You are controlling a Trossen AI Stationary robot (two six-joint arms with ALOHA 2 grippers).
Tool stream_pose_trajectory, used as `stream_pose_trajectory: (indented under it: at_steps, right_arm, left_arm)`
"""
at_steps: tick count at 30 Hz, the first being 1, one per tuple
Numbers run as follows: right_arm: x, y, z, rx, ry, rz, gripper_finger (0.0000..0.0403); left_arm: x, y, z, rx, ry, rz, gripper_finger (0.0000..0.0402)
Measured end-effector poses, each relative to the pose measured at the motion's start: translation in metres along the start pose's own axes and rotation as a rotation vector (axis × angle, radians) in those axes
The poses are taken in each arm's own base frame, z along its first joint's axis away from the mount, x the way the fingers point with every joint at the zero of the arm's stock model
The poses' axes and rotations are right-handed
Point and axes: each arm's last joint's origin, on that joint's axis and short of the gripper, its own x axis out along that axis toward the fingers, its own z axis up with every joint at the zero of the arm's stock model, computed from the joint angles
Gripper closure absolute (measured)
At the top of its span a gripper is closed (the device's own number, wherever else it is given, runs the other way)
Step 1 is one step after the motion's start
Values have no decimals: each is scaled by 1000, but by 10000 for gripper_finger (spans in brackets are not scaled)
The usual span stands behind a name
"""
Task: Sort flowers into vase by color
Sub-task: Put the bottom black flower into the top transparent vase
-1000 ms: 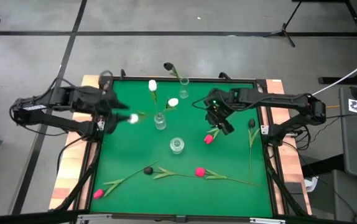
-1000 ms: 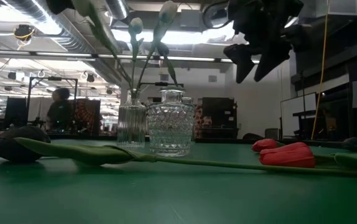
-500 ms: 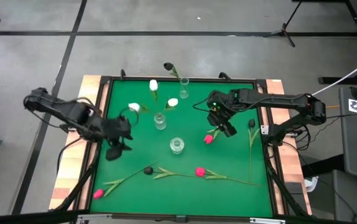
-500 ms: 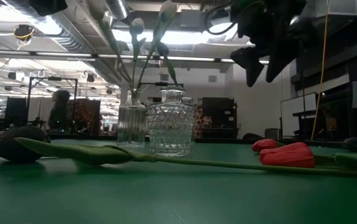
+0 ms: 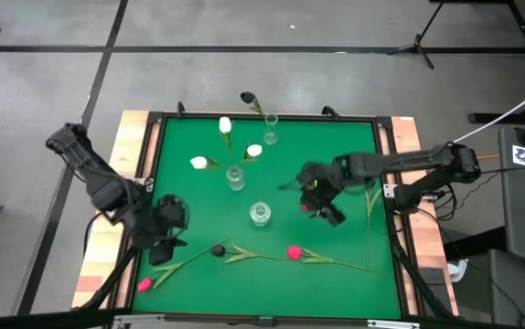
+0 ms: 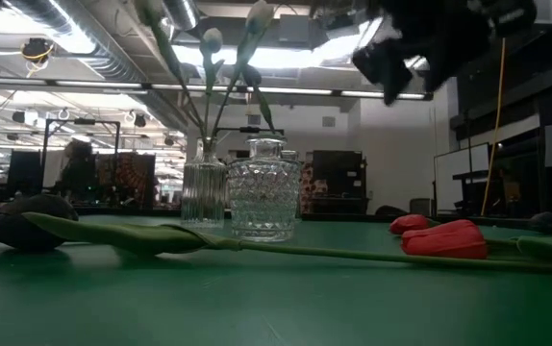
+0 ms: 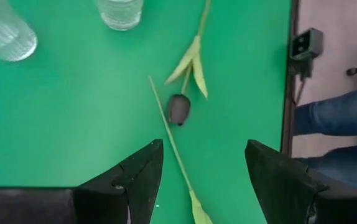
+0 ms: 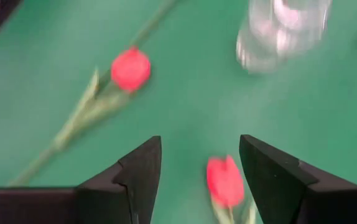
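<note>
Lying along the table's [image 5: 354, 155] near edge, three flowers stretch their stems roughly side to side: a pink flower [image 5: 144, 284] at the near-left corner, a black flower [image 5: 217, 249] beside it, and a red flower [image 5: 294, 251] whose stem runs right. The left end effector [image 5: 166, 239] hangs over the pink flower's stem, fingers apart, holding nothing. Farther back, the right end effector [image 5: 322, 203] hovers open and empty above another red flower [image 8: 226, 180] just beside a short glass vase [image 5: 260, 214]. Beyond, three white flowers [image 5: 225, 125] stand in a tall vase [image 5: 235, 178], leaning outward. A black bloom [image 5: 247, 97] leans left from the far vase [image 5: 270, 137].
</note>
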Motion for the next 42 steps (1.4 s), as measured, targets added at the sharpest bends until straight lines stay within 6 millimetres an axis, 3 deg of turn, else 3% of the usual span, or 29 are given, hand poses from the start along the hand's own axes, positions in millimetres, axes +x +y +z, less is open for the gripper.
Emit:
stream_pose_trajectory:
  at_steps: [5,9,15,22,26,31,42]
  right_arm:
    - [32,33,50,33,-201,-157,187]
    - [67,54,78,115,-348,-247,187]
    - [137,72,91,209,-372,-283,187]
    - [183,68,108,280,-306,-366,187]
    - [197,63,114,328,-264,-447,187]
    - [209,63,104,429,-184,-467,187]
    - [223,69,98,485,-168,-469,187]
  left_arm:
    - [-7,-12,-17,51,-6,-26,178]
    - [-12,-18,-28,96,-19,-31,178]
    - [-16,-21,-35,96,-123,3,178]
    - [-18,-22,-37,96,-176,20,178]
    - [-18,-22,-37,91,-179,20,178]
    - [-18,-22,-37,110,-179,23,178]
    - [-18,-22,-36,128,-218,47,178]
